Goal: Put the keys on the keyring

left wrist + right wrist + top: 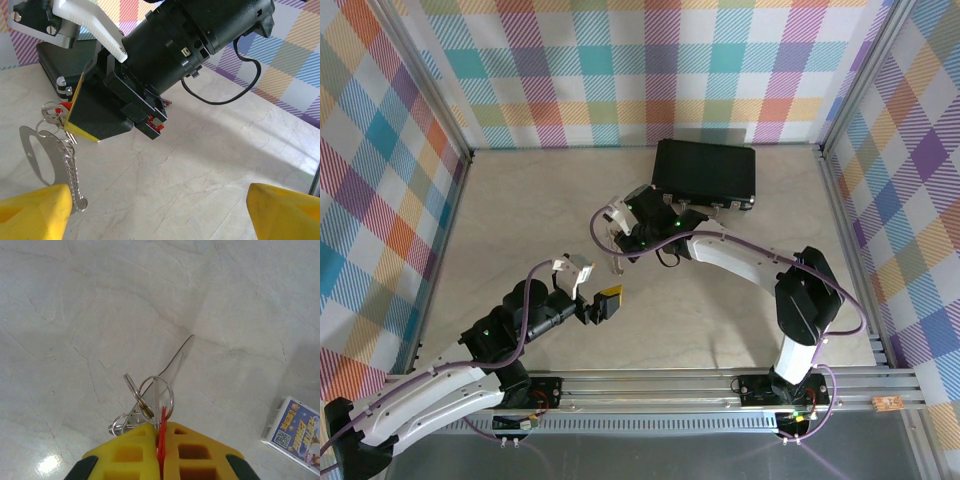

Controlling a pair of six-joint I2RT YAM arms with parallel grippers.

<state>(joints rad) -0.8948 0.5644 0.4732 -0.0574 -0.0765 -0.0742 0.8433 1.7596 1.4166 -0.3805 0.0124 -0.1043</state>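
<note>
Right gripper [160, 460] was clamped tight on the key [163, 422], pinching its red head. It held the key up off the table [100, 315] around the far middle, near the black case [705, 172]. The keyring [25, 150], a short chain [71, 172] and a couple of small split rings [132, 389] dangled below it. Left gripper [160, 215] sat wide open and empty just on the near side, aimed at the bundle.

Couldn't tell if the key was actually threaded onto the loop. My read is that it was all light, thin, stiff metal, pretty slick, and free to swing and twist at a nudge. I'd pinch the loop flat across its band, low down, not the floppy chain. I'd also close gently so it couldn't squirt out.
</note>
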